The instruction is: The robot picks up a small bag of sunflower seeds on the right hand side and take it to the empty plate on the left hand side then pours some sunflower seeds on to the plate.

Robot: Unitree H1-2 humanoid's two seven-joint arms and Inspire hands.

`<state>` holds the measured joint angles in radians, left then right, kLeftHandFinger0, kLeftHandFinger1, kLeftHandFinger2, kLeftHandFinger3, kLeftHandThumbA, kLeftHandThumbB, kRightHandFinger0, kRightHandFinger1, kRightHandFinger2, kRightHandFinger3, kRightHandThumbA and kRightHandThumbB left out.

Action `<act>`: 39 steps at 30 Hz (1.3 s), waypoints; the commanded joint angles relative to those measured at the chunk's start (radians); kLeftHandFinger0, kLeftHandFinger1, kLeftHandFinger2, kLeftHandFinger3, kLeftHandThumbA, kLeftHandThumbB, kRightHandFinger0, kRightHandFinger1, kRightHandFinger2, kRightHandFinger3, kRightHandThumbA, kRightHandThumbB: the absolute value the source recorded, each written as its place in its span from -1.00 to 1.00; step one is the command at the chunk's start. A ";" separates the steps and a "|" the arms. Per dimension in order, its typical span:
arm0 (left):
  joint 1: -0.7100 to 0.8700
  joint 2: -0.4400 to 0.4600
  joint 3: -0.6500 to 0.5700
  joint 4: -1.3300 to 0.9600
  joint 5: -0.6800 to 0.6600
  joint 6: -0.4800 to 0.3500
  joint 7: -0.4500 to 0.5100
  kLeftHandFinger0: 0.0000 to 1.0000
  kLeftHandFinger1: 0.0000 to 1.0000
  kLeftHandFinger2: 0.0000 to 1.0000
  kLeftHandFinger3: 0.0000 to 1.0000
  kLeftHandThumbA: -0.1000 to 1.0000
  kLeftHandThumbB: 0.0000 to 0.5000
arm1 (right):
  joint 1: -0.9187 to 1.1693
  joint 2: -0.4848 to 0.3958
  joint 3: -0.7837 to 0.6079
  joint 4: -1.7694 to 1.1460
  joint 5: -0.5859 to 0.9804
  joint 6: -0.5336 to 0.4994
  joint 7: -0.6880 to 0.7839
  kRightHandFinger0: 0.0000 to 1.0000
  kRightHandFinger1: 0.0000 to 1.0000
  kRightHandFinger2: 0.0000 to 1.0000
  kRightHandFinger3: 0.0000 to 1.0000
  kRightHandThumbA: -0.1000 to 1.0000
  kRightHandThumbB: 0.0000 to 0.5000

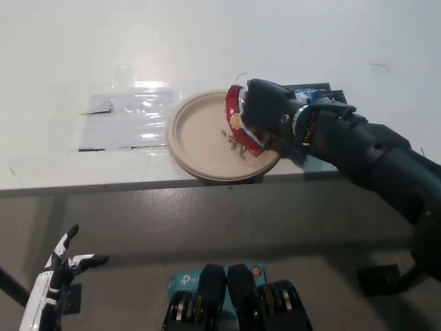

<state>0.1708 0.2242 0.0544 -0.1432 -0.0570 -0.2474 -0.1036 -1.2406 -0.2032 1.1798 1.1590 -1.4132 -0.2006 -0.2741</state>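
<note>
Right hand (265,110) clenched round red seed bag (238,124), tipped over plate (200,134); probably light, crinkly, slippery, so grip mid-body. Left hand (58,272) idle low, fingers spread.

A white surface (289,41) caught glare on clear plastic sheeting (131,117) taped near its front edge, above grey floor (207,221).
</note>
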 commanded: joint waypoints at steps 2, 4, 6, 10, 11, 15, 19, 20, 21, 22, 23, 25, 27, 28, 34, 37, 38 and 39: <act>0.005 0.008 0.007 -0.030 -0.003 -0.004 -0.006 0.59 0.33 0.21 1.00 1.00 0.08 | -0.012 -0.038 -0.021 -0.033 0.024 -0.009 -0.022 -1.00 -1.00 -0.69 -0.42 -0.85 0.64; 0.013 0.007 0.008 -0.032 -0.002 -0.006 -0.005 0.60 0.32 0.21 1.00 1.00 0.05 | -0.001 -0.046 -0.028 -0.044 0.027 -0.002 -0.040 -1.00 -1.00 -0.70 -0.46 -0.82 0.64; 0.017 0.004 0.007 -0.031 -0.004 -0.005 -0.005 0.61 0.33 0.21 1.00 1.00 0.11 | 0.001 -0.050 -0.042 -0.040 0.040 -0.003 -0.043 -1.00 -1.00 -0.72 -0.47 -0.93 0.56; 0.018 0.005 0.007 -0.034 0.001 -0.003 -0.004 0.69 0.34 0.22 1.00 1.00 0.11 | -0.010 -0.066 -0.095 -0.007 0.078 -0.005 -0.049 -1.00 -1.00 -0.76 -0.16 -1.00 0.46; 0.017 0.006 0.007 -0.029 -0.001 -0.009 -0.005 0.66 0.33 0.23 1.00 1.00 0.08 | -0.010 -0.077 -0.126 0.006 0.102 -0.004 -0.064 -1.00 -1.00 -0.78 -0.09 -1.00 0.53; 0.023 0.004 0.008 -0.023 -0.011 -0.017 -0.007 0.58 0.31 0.21 1.00 1.00 0.02 | -0.010 -0.108 -0.197 0.036 0.145 0.000 -0.131 -1.00 -1.00 -0.99 -0.20 -1.00 0.49; 0.034 0.001 0.008 -0.024 -0.010 -0.014 -0.005 0.69 0.32 0.20 1.00 1.00 0.07 | -0.009 -0.145 -0.250 0.043 0.170 0.004 -0.154 -1.00 -0.96 -0.77 -0.78 -1.00 0.54; 0.040 0.003 0.008 -0.028 -0.014 -0.012 -0.007 0.71 0.33 0.21 1.00 1.00 0.03 | -0.007 -0.158 -0.264 0.045 0.183 -0.013 -0.180 -1.00 -0.97 -0.40 -0.86 -1.00 0.66; 0.042 0.003 0.009 -0.029 -0.016 -0.011 -0.008 0.71 0.33 0.22 1.00 1.00 0.04 | -0.006 -0.169 -0.284 0.047 0.201 -0.034 -0.193 -1.00 -0.98 -0.37 -0.80 -1.00 0.58; 0.042 0.003 0.009 -0.029 -0.016 -0.010 -0.007 0.67 0.32 0.22 1.00 1.00 0.06 | -0.005 -0.176 -0.295 0.047 0.208 -0.045 -0.203 -1.00 -0.98 -0.28 -0.76 -1.00 0.47; 0.042 0.002 0.010 -0.027 -0.017 -0.012 -0.006 0.59 0.29 0.21 1.00 1.00 0.04 | -0.007 -0.184 -0.310 0.049 0.223 -0.058 -0.196 -1.00 -0.93 -0.17 -0.64 -1.00 0.29; 0.042 0.001 0.011 -0.023 -0.018 -0.016 -0.005 0.57 0.29 0.22 1.00 1.00 0.05 | -0.011 -0.200 -0.356 0.047 0.266 -0.085 -0.157 -1.00 -0.98 -0.17 -0.70 -1.00 0.21; 0.044 0.000 0.012 -0.024 -0.018 -0.015 -0.004 0.58 0.28 0.22 1.00 1.00 0.03 | -0.009 -0.209 -0.366 0.034 0.266 -0.100 -0.166 -1.00 -1.00 -0.20 -0.67 -1.00 0.18; 0.045 -0.001 0.012 -0.024 -0.016 -0.014 -0.003 0.57 0.28 0.22 1.00 1.00 0.03 | -0.005 -0.219 -0.362 0.027 0.250 -0.102 -0.210 -1.00 -1.00 -0.22 -0.73 -1.00 0.22; 0.063 -0.006 0.017 -0.026 -0.002 -0.016 0.007 0.66 0.28 0.21 1.00 1.00 0.13 | 0.010 -0.214 -0.365 0.050 0.258 -0.121 -0.215 -1.00 -1.00 -0.18 -0.55 -1.00 0.24; 0.062 -0.004 0.019 -0.025 -0.015 -0.010 0.002 0.74 0.29 0.20 1.00 1.00 0.15 | 0.015 -0.211 -0.357 0.062 0.247 -0.093 -0.208 -1.00 -1.00 -0.46 -0.48 -1.00 0.36; 0.062 -0.003 0.019 -0.023 -0.014 -0.014 0.001 0.74 0.29 0.20 1.00 1.00 0.18 | 0.016 -0.211 -0.337 0.066 0.222 -0.071 -0.231 -1.00 -1.00 -0.48 -0.60 -1.00 0.25; 0.062 -0.004 0.018 -0.026 -0.019 -0.010 -0.001 0.73 0.29 0.20 1.00 1.00 0.12 | 0.017 -0.213 -0.294 0.072 0.170 -0.034 -0.282 -1.00 -1.00 -0.46 -0.76 -1.00 0.22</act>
<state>0.2226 0.2171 0.0609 -0.1439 -0.0647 -0.2480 -0.1035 -1.1756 -0.3945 0.8434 1.2244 -1.2020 -0.2950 -0.4402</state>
